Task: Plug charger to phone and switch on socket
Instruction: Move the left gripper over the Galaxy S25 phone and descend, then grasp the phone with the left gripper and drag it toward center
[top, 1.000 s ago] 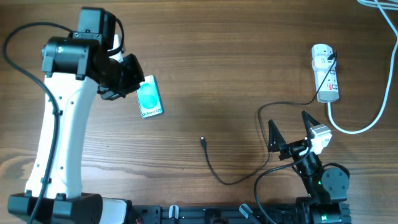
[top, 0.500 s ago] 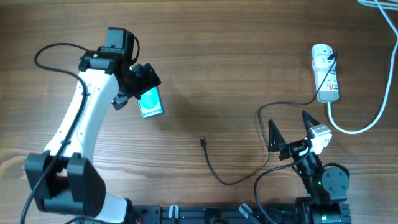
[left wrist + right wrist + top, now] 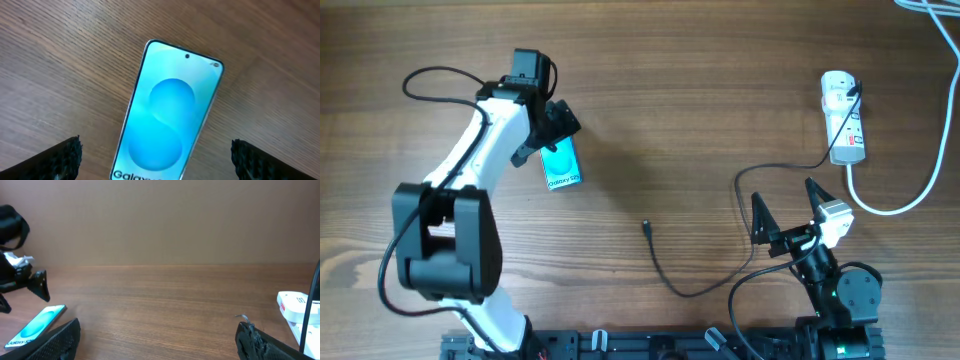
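The phone (image 3: 561, 163) lies flat on the wooden table, teal screen up, with its white text band toward the near side. My left gripper (image 3: 548, 140) hovers open over its far end; in the left wrist view the phone (image 3: 167, 117) lies between the two spread fingers of the left gripper (image 3: 157, 160), untouched. The charger, a thin black cable, runs from the socket (image 3: 843, 120) in a loop to its plug tip (image 3: 646, 227), which lies loose mid-table. My right gripper (image 3: 787, 208) stands open and empty near the front right, right gripper (image 3: 157, 330) facing the far side of the table.
A thick white cord (image 3: 920, 190) curves from the socket off the right edge of the table. The socket (image 3: 295, 305) shows white at the right of the right wrist view. The black cable loop lies just left of the right arm's base.
The left arm has swung and stretched toward the phone, its wrist now over the phone's far end, and its jaws have opened. The phone, cable and right arm have not moved.
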Controlling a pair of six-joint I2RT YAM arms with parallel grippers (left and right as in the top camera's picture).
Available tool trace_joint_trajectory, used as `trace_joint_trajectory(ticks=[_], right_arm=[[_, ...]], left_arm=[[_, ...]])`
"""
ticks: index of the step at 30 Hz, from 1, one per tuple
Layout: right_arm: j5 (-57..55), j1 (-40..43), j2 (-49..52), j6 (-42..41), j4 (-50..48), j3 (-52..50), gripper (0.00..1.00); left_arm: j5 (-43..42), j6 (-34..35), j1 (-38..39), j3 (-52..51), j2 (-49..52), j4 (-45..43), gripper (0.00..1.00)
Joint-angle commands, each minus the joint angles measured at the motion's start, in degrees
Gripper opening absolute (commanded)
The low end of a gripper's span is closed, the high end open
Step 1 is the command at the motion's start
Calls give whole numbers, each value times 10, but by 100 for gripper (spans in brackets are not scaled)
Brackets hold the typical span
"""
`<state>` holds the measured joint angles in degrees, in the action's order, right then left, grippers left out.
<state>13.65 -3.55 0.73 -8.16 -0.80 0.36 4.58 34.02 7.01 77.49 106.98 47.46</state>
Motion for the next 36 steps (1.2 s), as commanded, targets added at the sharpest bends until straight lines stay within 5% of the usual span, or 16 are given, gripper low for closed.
trace_joint_trajectory(ticks=[1,5,8,11,16,21,24,28,33,34,36], right_arm=[[-3,2,-5,-9,-2,0,100],[-3,2,-5,-9,-2,0,100],[-3,2,-5,-9,-2,0,100],[-3,2,-5,-9,-2,0,100],[-3,2,-5,-9,-2,0,100],[-3,2,-5,-9,-2,0,100],[-3,2,-5,-9,-2,0,100],[-3,2,-5,-9,-2,0,100],[-3,2,-5,-9,-2,0,100],[-3,2,-5,-9,-2,0,100],[-3,2,-5,-9,-2,0,100]], left_arm=[[11,7,0,-7,36,-10,100],[4,7,0,-7,74,-32,100],[-56,-80,0,-7,99,-46,100],[-57,-88,0,-8,111,-42,100],[-142,-129,10,-8,114,9,90],[-142,-148,58,-8,114,62,88],[-137,-122,94,-8,114,81,85],[-66,-4,109,-8,114,81,100],[-56,25,79,-8,114,8,100],[-56,25,77,-8,114,3,99],[-56,24,79,-8,114,13,77]])
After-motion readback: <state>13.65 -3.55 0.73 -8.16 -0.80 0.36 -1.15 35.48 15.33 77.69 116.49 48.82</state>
